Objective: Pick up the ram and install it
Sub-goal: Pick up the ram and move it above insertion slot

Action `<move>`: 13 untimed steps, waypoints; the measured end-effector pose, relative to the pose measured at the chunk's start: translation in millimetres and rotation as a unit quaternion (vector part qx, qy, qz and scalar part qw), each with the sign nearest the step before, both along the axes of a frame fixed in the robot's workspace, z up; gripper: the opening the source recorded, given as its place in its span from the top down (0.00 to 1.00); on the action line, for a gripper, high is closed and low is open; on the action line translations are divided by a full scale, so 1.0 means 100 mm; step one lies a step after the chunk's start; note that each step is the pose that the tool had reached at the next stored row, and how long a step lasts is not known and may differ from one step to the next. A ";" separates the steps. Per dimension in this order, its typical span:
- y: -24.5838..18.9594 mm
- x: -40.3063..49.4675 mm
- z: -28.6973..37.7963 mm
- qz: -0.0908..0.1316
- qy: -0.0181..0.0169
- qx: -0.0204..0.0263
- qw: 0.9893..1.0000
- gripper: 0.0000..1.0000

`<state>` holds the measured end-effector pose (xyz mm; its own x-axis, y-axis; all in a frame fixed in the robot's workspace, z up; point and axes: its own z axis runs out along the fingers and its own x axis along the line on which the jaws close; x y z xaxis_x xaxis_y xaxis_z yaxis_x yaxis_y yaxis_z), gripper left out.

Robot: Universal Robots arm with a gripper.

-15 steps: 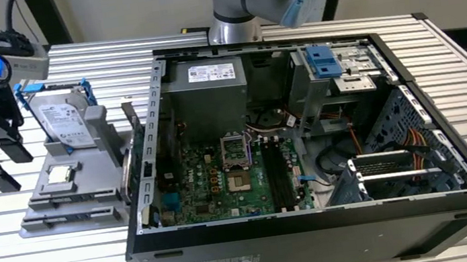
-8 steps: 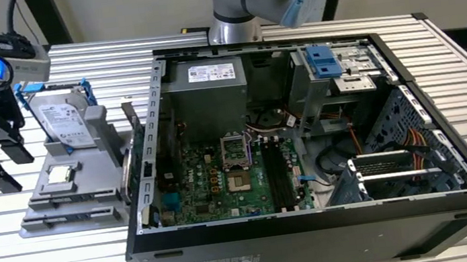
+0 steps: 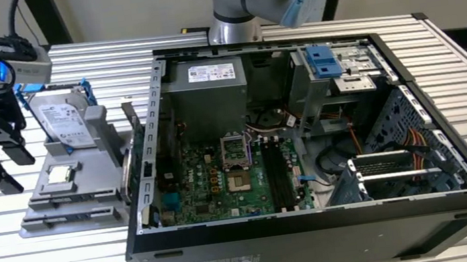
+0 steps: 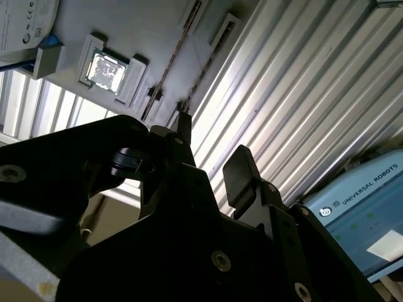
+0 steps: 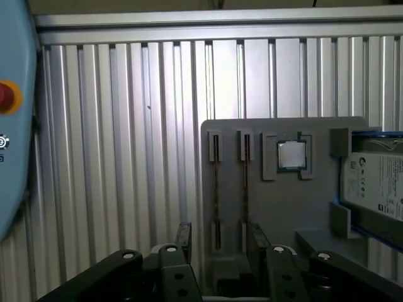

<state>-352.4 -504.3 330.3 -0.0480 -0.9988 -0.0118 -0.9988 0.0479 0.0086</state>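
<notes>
The jaws (image 5: 220,236) stand wide apart and hold nothing. They hang above the grey holder (image 5: 277,207) that rests on the slatted surface (image 5: 126,126). In the exterior view the jaws (image 3: 7,164) are raised at the holder's (image 3: 78,185) outer side, the side away from the open case (image 3: 320,241).

The ram (image 5: 215,189) stands on edge in one of the holder's two long slots, so it shows as a thin dark strip. A second strip (image 5: 245,189) like it sits in the neighbouring slot, just beside and parallel. In the first wrist view both strips run straight toward the gap between the two fingertips (image 5: 183,231), and one end of the slots lies near the tips. The jaws are clear of the holder and touch neither strip. From this view I cannot tell which strip the gap is centred on.

In the second wrist view the jaws (image 4: 211,141) show the same wide gap, with the slot ends just past the fingertips (image 4: 184,121).

Further along the holder from the slots sits a CPU (image 5: 292,154) in its square pocket. Beyond that a hard drive (image 5: 378,182) is held at the holder's far end.
</notes>
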 end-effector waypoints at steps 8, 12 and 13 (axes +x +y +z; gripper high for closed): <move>0.001 0.000 -0.034 0.000 0.000 0.000 1.000 0.00; 0.001 0.000 -0.050 0.000 0.000 0.000 1.000 0.00; 0.002 0.000 -0.055 0.000 0.000 0.000 1.000 0.00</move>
